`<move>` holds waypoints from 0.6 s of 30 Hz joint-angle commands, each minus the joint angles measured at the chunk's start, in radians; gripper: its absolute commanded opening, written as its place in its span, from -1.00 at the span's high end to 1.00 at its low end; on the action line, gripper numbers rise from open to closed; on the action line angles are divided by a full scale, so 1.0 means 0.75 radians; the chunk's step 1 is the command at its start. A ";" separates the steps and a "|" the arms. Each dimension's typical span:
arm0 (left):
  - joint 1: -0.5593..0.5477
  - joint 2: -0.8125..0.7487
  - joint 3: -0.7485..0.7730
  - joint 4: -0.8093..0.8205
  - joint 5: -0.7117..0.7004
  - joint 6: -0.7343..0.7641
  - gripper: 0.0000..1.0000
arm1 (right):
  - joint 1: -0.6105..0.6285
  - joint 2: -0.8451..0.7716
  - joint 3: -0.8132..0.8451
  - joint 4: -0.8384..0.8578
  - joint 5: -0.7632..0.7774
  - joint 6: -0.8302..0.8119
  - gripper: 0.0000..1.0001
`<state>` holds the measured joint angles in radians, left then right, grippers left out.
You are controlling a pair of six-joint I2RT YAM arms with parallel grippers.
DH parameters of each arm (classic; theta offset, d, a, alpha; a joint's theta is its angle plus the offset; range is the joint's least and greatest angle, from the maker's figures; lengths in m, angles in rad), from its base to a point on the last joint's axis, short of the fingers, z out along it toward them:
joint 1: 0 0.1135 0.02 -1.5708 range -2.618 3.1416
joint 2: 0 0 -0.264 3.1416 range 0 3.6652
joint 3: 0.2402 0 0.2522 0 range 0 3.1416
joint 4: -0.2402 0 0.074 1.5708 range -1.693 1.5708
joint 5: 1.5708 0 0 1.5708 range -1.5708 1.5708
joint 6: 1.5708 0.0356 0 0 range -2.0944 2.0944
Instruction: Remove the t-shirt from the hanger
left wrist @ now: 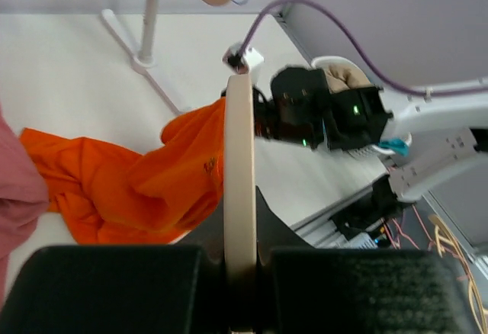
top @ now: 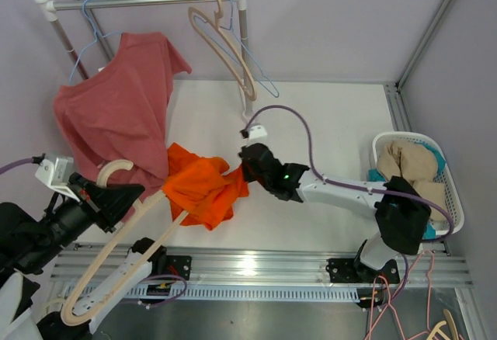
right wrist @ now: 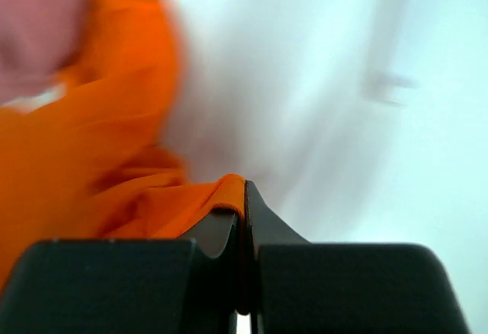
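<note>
Orange t-shirt hangs bunched up roughly mid-table above the white table. The right gripper meets the shirt's right edge, fingers clamped tight on a fold of the orange cloth (the wrist view shows fabric pinched right at the tips). On the shirt's opposite side, the left gripper is closed on a pale wooden hanger, close to its hook. One hanger arm reaches the shirt and overlaps it; can't tell whether it sits inside the cloth. Just behind and left of the orange shirt, a pink t-shirt hangs from a clothes rack, w/ a spare wooden hanger on the same rail. Well to the right of the orange shirt: a white basket of clothes.
</note>
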<state>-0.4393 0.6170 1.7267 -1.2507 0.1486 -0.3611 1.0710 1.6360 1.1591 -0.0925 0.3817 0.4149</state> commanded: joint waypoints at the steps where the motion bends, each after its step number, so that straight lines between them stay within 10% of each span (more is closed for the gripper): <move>1: -0.016 -0.110 -0.150 0.105 0.229 -0.009 0.98 | -0.178 -0.268 -0.134 -0.075 0.347 0.069 1.00; 10: -0.022 -0.199 -0.324 0.346 0.740 -0.020 0.99 | -0.663 -0.694 -0.157 -0.384 0.475 0.061 1.00; 18: -0.022 -0.183 -0.384 0.359 0.533 0.029 0.99 | -0.904 -0.768 0.286 -0.331 -0.089 -0.158 1.00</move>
<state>-0.4507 0.4641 1.4471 -1.0191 0.6224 -0.3580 0.3908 1.0252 1.1721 -0.3840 0.4839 0.3752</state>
